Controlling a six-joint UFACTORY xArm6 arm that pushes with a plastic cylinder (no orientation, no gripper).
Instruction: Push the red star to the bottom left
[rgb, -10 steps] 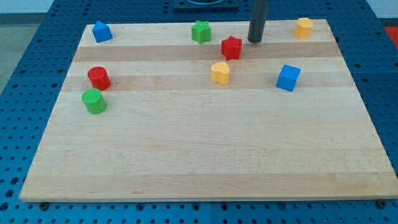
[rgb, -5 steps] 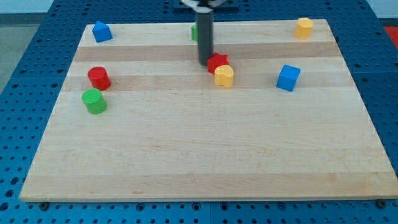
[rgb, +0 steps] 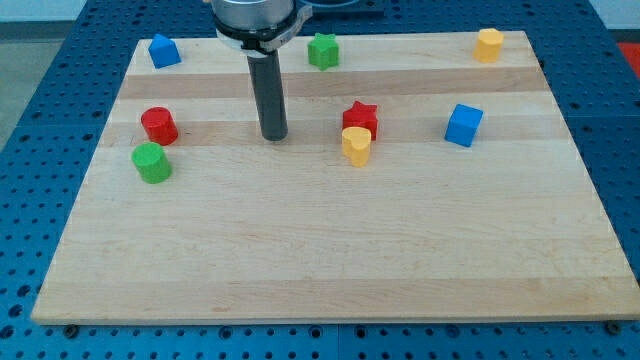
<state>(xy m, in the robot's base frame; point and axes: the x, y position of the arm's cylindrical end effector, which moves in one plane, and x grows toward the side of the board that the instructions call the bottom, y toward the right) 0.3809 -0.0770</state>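
Observation:
The red star (rgb: 360, 116) lies on the wooden board (rgb: 330, 250), a little above and right of centre. A yellow block (rgb: 355, 146) touches its lower edge. My tip (rgb: 273, 136) is down on the board to the left of the red star, with a gap between them. The rod rises from the tip toward the view's top.
A red cylinder (rgb: 158, 126) and a green cylinder (rgb: 152, 162) sit at the left. A blue block (rgb: 163, 50) is at the top left, a green star (rgb: 323, 50) at the top centre, a yellow block (rgb: 488, 45) at the top right, a blue cube (rgb: 463, 125) at the right.
My tip moved from right of the red star, across its top, to its left. The red star shifted down and left, and the yellow block was pushed down.

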